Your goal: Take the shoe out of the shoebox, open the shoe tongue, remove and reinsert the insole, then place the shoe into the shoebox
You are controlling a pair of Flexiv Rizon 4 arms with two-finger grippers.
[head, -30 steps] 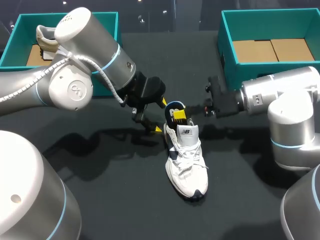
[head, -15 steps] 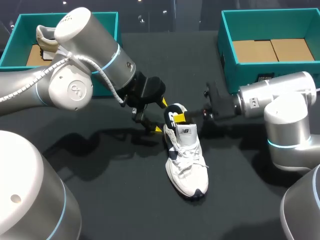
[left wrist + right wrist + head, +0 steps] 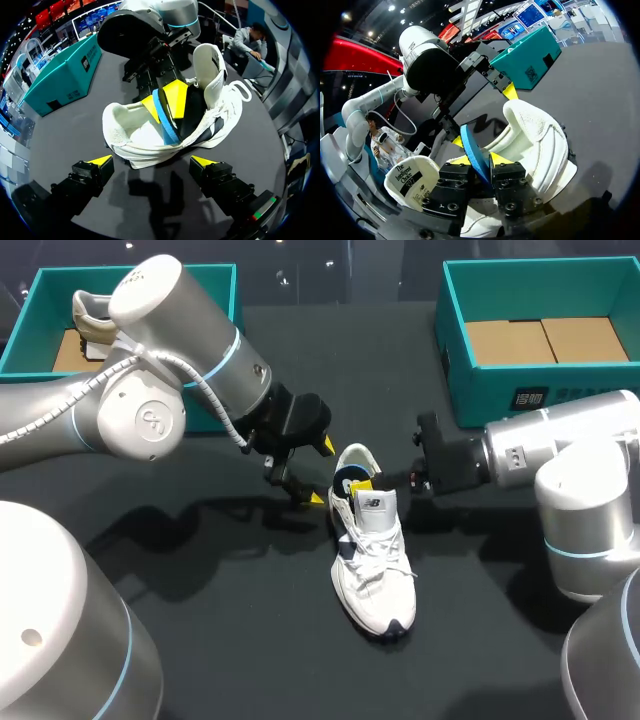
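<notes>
1. R gripper: narrow. Both yellow tips pinch the insole from two sides, and its blue edge stands up between them.
2. Insole: upper part is raised out of the shoe's mouth, lower part is down inside and hidden. It sits right at the R gripper's tips, on the heel side of the tongue.
3. Shoe: white, laced, sole down on the table, directly under the R gripper's tips. The toe end points away from both grippers.
4. Tongue: pulled open and up, just beside the R gripper on the toe side, label showing.
5. L gripper: spread wide, holding nothing. The heel is just ahead of it, in line with the gap between its fingers. Can't tell if either tip touches the shoe.
6. The grippers face each other across the heel. The R tips w/ the insole are ahead of the L gripper, inside the shoe's mouth.
7. Right box: teal, behind the R arm, well apart from the shoe, w/ a cardboard floor showing.
8. Left box: teal, behind the L arm, also well apart, w/ a second shoe in it.
</notes>
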